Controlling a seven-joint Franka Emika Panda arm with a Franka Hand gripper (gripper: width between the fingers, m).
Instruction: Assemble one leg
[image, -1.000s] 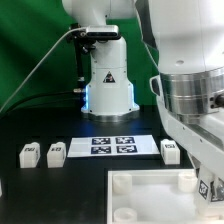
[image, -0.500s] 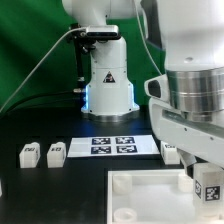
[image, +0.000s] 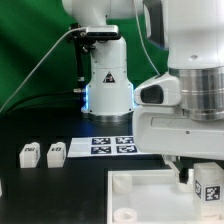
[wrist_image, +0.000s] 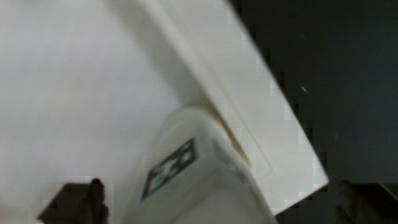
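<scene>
Gripper: fingers open around leg
Done: leg brought to panel corner
Left: likely seating and fixing it into the panel

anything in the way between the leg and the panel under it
Nothing visible. The leg stands at a corner of the panel at the exterior view's right, no other part between them; the socket itself is hidden.
</scene>
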